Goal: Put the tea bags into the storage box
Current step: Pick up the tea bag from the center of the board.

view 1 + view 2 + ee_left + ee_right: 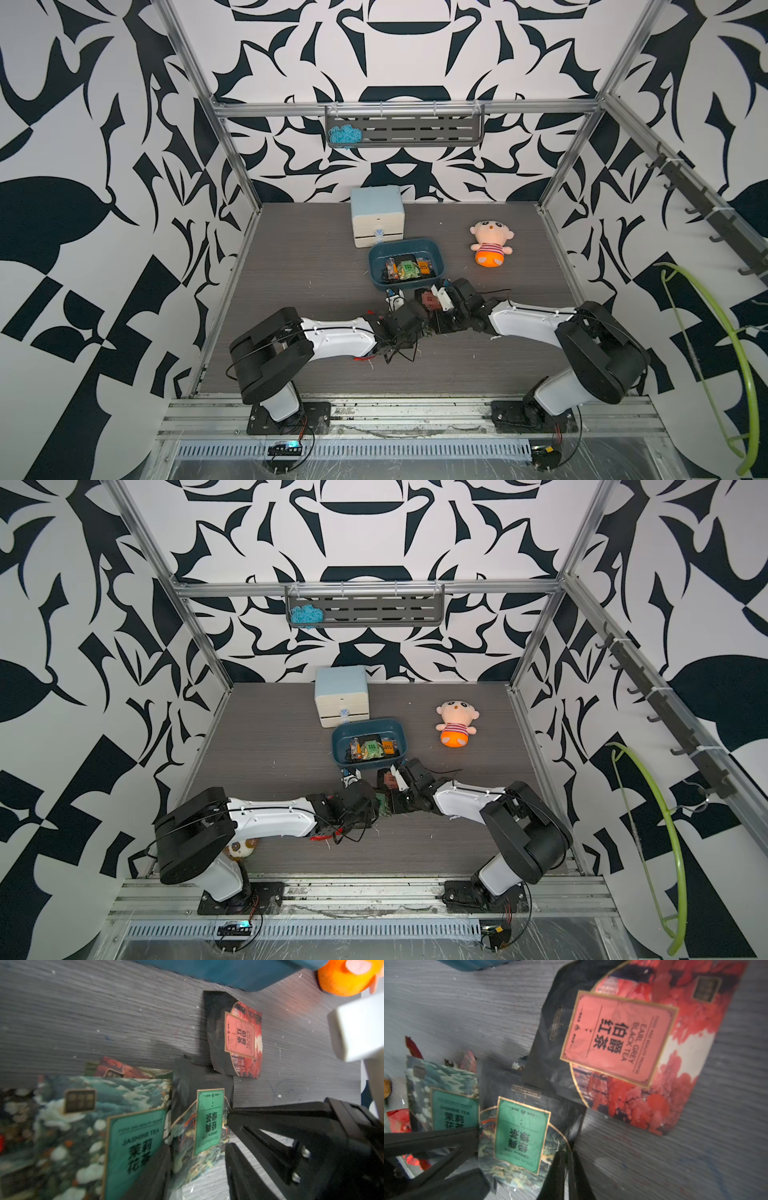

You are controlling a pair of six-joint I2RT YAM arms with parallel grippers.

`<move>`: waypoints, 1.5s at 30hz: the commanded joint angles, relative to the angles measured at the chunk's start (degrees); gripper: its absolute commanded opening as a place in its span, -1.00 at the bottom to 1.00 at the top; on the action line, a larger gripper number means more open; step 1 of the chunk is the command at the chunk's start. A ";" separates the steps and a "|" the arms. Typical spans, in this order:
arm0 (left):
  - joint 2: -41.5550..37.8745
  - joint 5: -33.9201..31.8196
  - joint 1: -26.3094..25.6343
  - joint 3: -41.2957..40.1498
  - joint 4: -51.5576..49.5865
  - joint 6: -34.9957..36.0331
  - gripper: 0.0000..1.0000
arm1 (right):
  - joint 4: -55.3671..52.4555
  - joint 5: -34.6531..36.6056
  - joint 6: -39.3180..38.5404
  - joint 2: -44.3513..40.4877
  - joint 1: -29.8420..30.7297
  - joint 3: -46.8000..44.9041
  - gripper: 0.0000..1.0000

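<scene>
The teal storage box (376,259) holds several tea bags (407,268). Just in front of it both grippers meet over loose tea bags on the table. My right gripper (568,1154) is shut on the edge of a black tea bag with a green label (521,1132). My left gripper (197,1151) is open and straddles that same green-label bag (208,1122), with a strip of table showing beside one finger. A jasmine tea bag (133,1142) lies just outside the left jaws. A red Earl Grey bag (623,1039) lies flat beside them, nearer the box.
A pale blue-and-white drawer cabinet (377,216) stands behind the box. A plush doll (490,243) lies to the right of it. A wall shelf (415,129) holds blue yarn. A small toy (243,848) lies by the left arm's base.
</scene>
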 commanded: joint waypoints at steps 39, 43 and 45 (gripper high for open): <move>-12.52 8.85 0.41 -3.98 -4.38 3.98 -1.00 | -0.31 17.50 1.02 -21.55 0.01 -10.24 -0.64; -20.20 3.44 0.41 -0.75 -17.16 11.06 -1.00 | -1.35 21.83 2.41 -27.14 -0.77 -12.52 -0.54; -24.55 -0.75 0.41 1.42 -22.24 13.92 -1.00 | -1.90 22.93 2.69 -28.85 -1.14 -12.93 -0.50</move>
